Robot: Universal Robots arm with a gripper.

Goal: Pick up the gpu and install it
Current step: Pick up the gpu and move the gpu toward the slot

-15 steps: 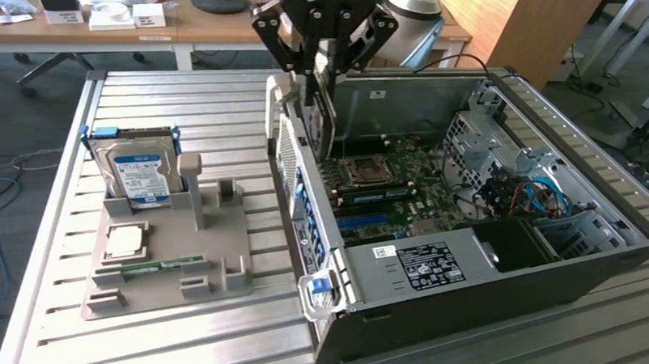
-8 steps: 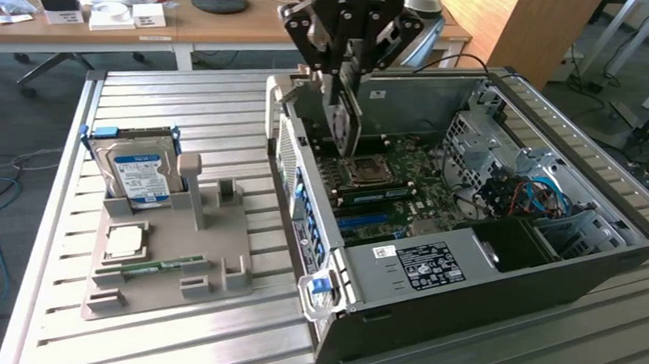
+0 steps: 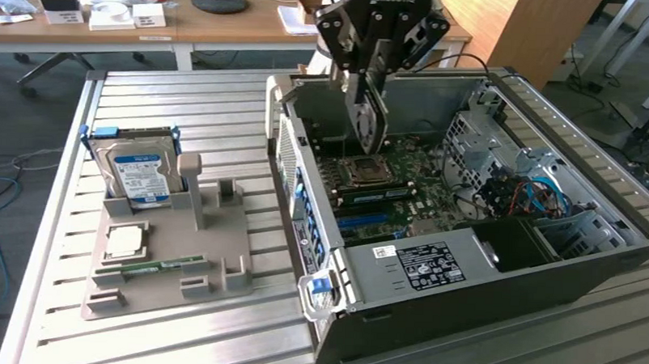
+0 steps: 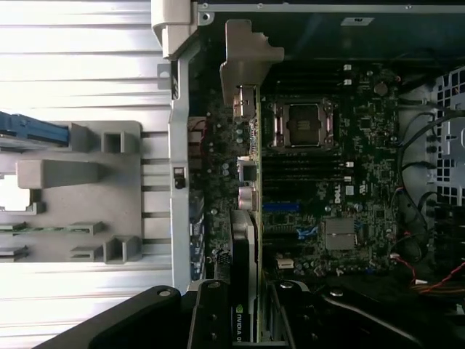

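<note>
The gpu (image 3: 367, 119) hangs edge-down over the open computer case (image 3: 462, 276), above the motherboard (image 3: 384, 180) and apart from it. My gripper (image 3: 370, 70) is shut on the card's upper edge. In the wrist view the gpu (image 4: 251, 189) shows edge-on: a thin green board with its black cooler near my fingers (image 4: 211, 320) and its silver end bracket (image 4: 247, 54) at the far end, by the case's rear wall. It lines up beside the processor socket (image 4: 304, 123).
A grey parts holder (image 3: 171, 241) lies on the slatted table at the exterior view's left. It carries a hard drive (image 3: 141, 171), a processor chip (image 3: 125, 240) and a memory stick (image 3: 154, 267). Cables (image 3: 530, 197) and drive cages fill the case's right side.
</note>
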